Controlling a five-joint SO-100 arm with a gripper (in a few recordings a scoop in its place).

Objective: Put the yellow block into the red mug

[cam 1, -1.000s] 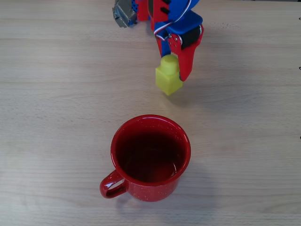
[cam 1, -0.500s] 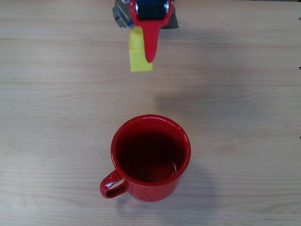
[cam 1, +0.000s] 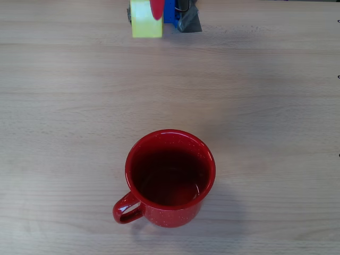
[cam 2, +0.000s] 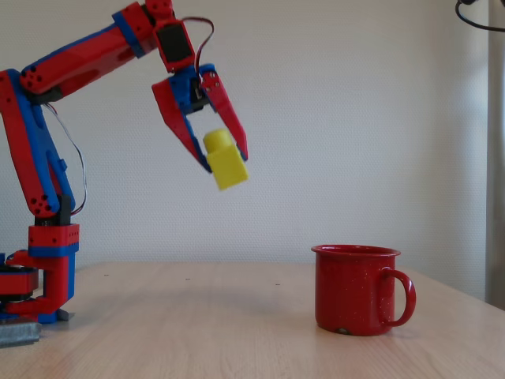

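Your end effector (cam 2: 223,160) is clamped on the block (cam 2: 224,162), its two red fingers pressed against opposite sides of the yellow cube, which sits tilted between them with its stud pointing up toward the wrist. In the fixed view the end effector hangs high above the worktop (cam 2: 205,332), fingers angled down and to the right, with the block's lower corner sticking out just past the fingertips. The mug (cam 2: 357,289) stands upright on the worktop well below the end effector and off to its right, with its handle on the side facing away from the end effector and its mouth open upward. From overhead, you see the block (cam 1: 146,20) at the top edge, with a red fingertip (cam 1: 157,8) overlapping its upper right corner. The mug (cam 1: 170,178) lies well apart from it toward the bottom of that view, slightly to the right, handle at its lower left. The mug's dark red inside looks bare, and block and mug are nowhere near touching.
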